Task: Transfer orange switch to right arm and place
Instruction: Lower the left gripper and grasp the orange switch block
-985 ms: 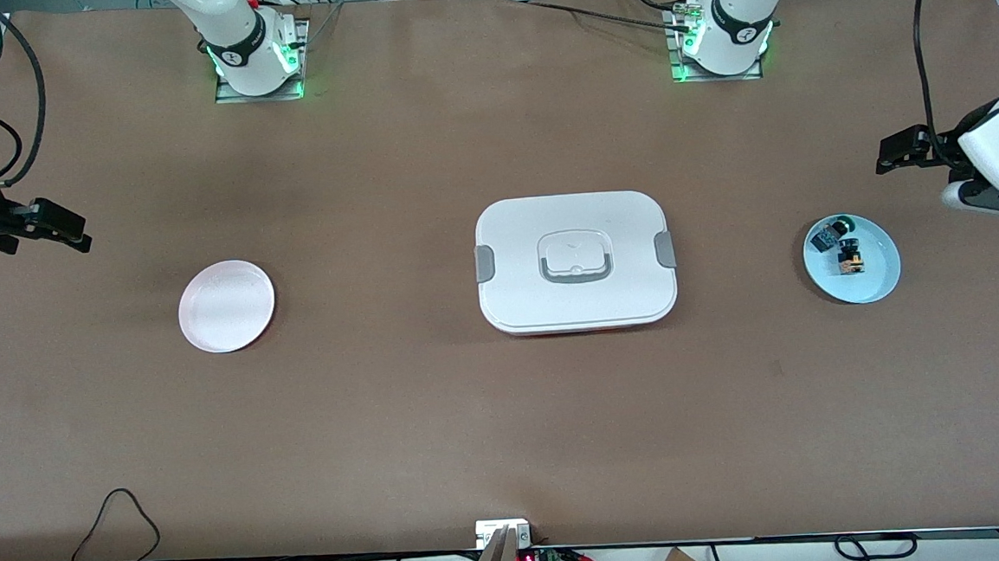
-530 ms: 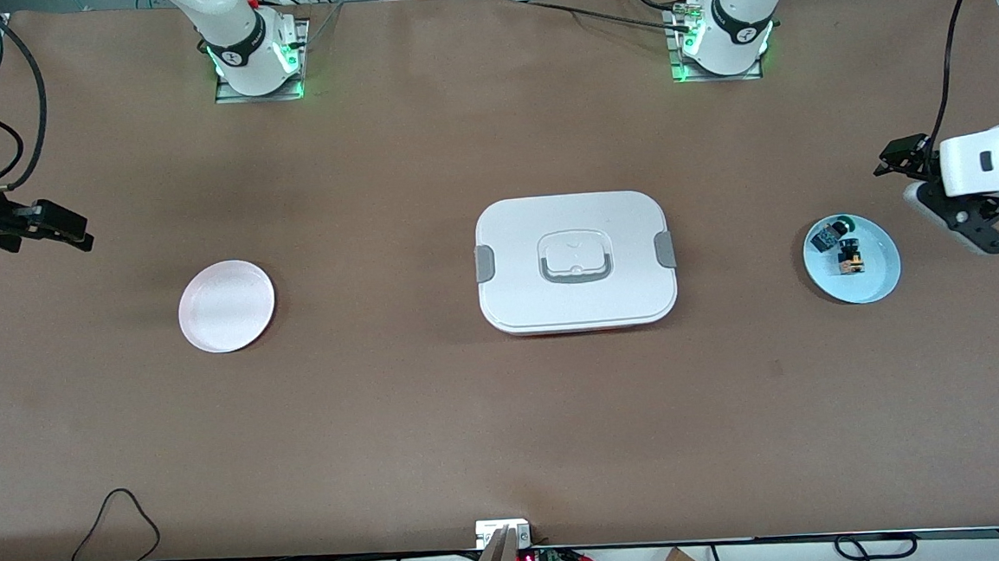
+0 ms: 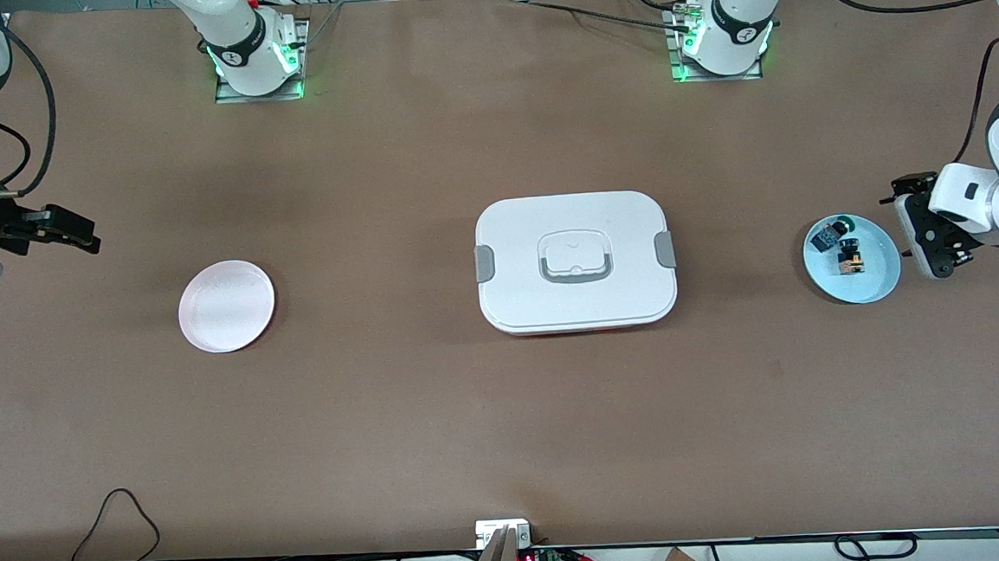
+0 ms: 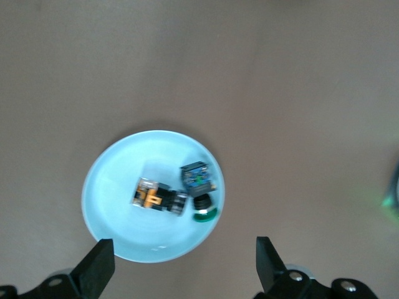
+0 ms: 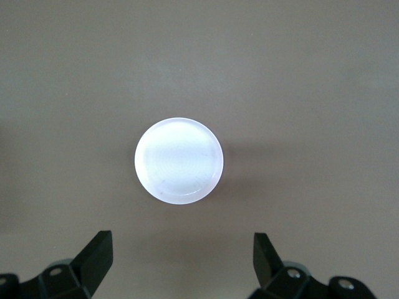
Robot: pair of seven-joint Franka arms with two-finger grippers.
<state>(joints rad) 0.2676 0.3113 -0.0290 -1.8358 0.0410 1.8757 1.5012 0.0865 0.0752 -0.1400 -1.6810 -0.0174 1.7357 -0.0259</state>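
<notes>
The orange switch (image 3: 851, 261), a black cap on an orange block, lies on its side on a light blue plate (image 3: 877, 290) toward the left arm's end of the table. It also shows in the left wrist view (image 4: 156, 198) on the same plate (image 4: 115, 180). My left gripper (image 3: 922, 233) hovers beside the plate's edge, open and empty; in its wrist view (image 4: 182, 260) the jaws stand wide apart. My right gripper (image 3: 72, 233) is open and empty, in the air at the right arm's end of the table, as its wrist view (image 5: 181, 252) shows.
A black-and-blue switch with a green cap (image 3: 830, 232) lies next to the orange one on the blue plate. A white lidded box (image 3: 575, 263) sits mid-table. A white plate (image 3: 226, 306) lies toward the right arm's end and shows in the right wrist view (image 5: 179, 160).
The left arm has swung its gripper in toward the blue plate, beside its edge. The right gripper has shifted only slightly. The switches have not moved.
</notes>
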